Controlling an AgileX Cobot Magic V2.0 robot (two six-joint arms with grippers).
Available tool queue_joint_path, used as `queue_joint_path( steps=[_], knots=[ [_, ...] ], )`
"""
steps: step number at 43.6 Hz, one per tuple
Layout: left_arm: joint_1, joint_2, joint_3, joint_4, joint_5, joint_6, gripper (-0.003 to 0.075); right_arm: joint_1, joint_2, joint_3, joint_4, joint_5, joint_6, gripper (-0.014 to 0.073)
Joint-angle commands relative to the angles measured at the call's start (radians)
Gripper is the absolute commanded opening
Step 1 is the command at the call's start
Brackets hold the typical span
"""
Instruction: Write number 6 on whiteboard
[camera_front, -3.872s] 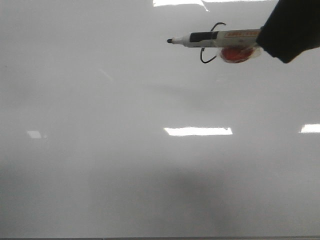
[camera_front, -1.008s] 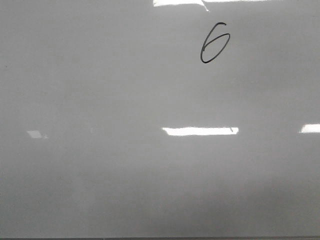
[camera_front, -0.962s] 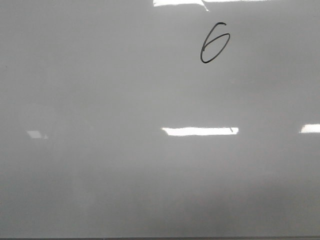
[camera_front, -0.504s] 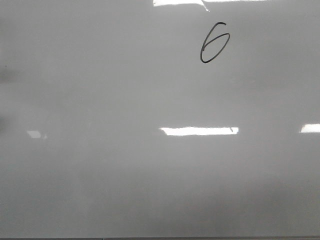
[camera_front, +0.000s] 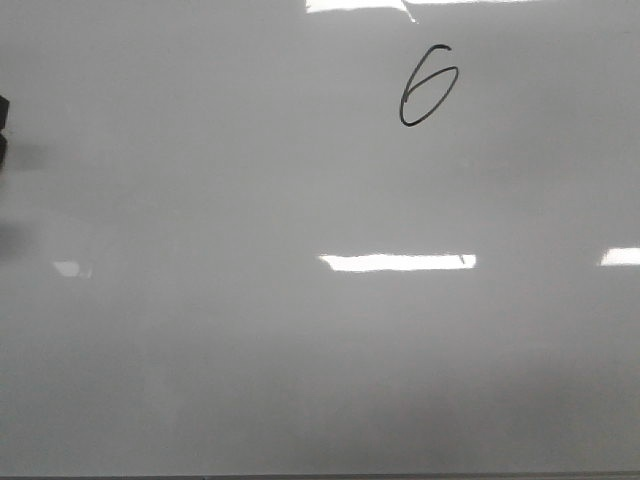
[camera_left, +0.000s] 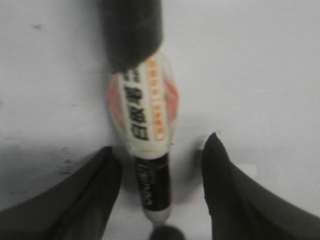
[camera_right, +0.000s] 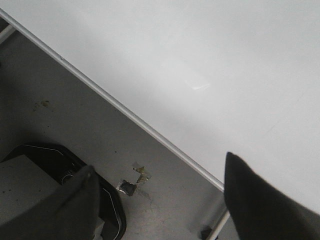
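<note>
The number 6 (camera_front: 428, 98) is a thin black slanted figure near the top of the whiteboard (camera_front: 300, 350), right of centre. A marker (camera_left: 146, 117) with a white and orange label, a black band and a dark cap lies on the whiteboard (camera_left: 260, 75). My left gripper (camera_left: 161, 157) is open, with its fingers on either side of the marker's black end and not touching it. My right gripper (camera_right: 160, 175) is open and empty, over the floor just past the whiteboard's edge (camera_right: 125, 112).
A dark piece of the left arm (camera_front: 3, 130) shows at the front view's left edge. Bright rectangular reflections (camera_front: 398, 262) lie on the board. A black base (camera_right: 55, 157) and a tape scrap (camera_right: 131, 186) are on the grey floor.
The right gripper that held the marker over the 6 has left the front view, so the whole 6 shows. A dark piece of the left arm has come in at the left edge.
</note>
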Motion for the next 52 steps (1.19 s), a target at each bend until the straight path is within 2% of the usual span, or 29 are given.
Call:
queue_joint_path(
  steps=[1, 8, 13, 20, 29, 37, 47, 52],
  knots=[
    [0.005, -0.075, -0.044, -0.008, 0.023, -0.007, 0.0405, -0.008, -0.021, -0.032, -0.005, -0.045, 0.023, 0.0542],
    [0.005, -0.194, -0.082, -0.008, 0.2, 0.007, 0.0405, -0.008, -0.069, -0.033, -0.01, -0.048, 0.135, 0.0542],
    [-0.018, -0.308, -0.116, -0.008, 0.361, 0.065, 0.0405, -0.008, -0.122, -0.033, -0.054, -0.042, 0.203, 0.0542],
    [-0.089, -0.442, -0.163, -0.032, 0.608, 0.135, 0.0405, -0.008, -0.191, -0.033, -0.067, -0.038, 0.235, 0.0542],
    [-0.197, -0.605, -0.174, -0.178, 0.842, 0.264, 0.0405, -0.008, -0.264, -0.03, -0.067, -0.012, 0.24, 0.0542],
    [-0.264, -0.723, -0.174, -0.275, 0.899, 0.294, 0.0405, -0.008, -0.283, -0.025, -0.074, 0.007, 0.271, 0.054],
    [-0.291, -0.756, -0.174, -0.274, 0.899, 0.301, 0.0404, -0.008, -0.283, 0.028, -0.095, -0.019, 0.292, 0.054],
    [-0.291, -0.756, -0.169, -0.272, 0.894, 0.323, 0.0375, -0.008, -0.283, 0.04, -0.095, -0.029, 0.292, 0.0522]
  ],
)
